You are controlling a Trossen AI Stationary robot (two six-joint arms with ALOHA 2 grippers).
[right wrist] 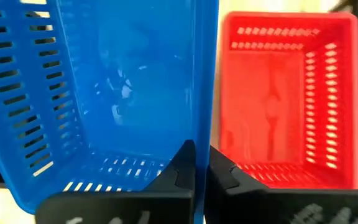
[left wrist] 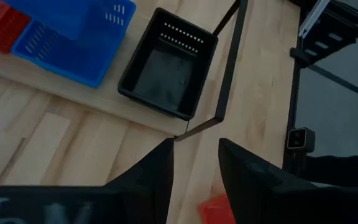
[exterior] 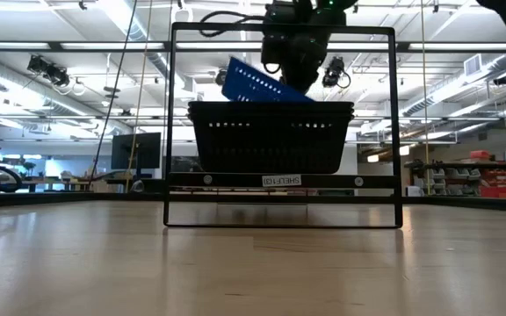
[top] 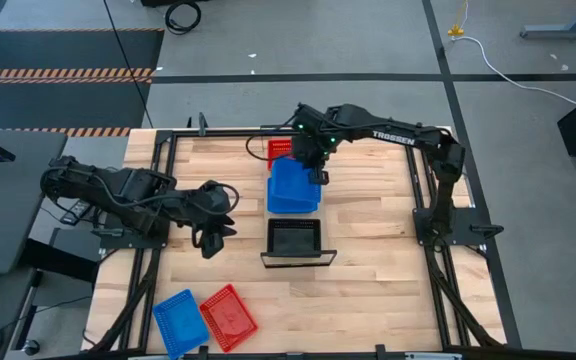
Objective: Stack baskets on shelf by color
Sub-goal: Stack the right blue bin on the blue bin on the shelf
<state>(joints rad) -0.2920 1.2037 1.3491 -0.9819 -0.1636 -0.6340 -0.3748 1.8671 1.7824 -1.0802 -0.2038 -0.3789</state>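
High view shows the right pincer (top: 313, 160) clamped on a tilted blue basket's (top: 293, 187) wall, over the shelf (top: 299, 259) between red basket (top: 280, 150) and black basket (top: 294, 238). Placing step underway; lowering level comes next. Left pincer (top: 213, 238) waits parted.

Black arms (top: 128, 195) (white "TROSSEN" lettering)

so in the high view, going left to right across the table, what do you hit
loose blue basket → left pincer → loose red basket → right pincer, shut on the blue basket over the shelf. The shelf's red and black baskets overlap that last spot, so they are left out.
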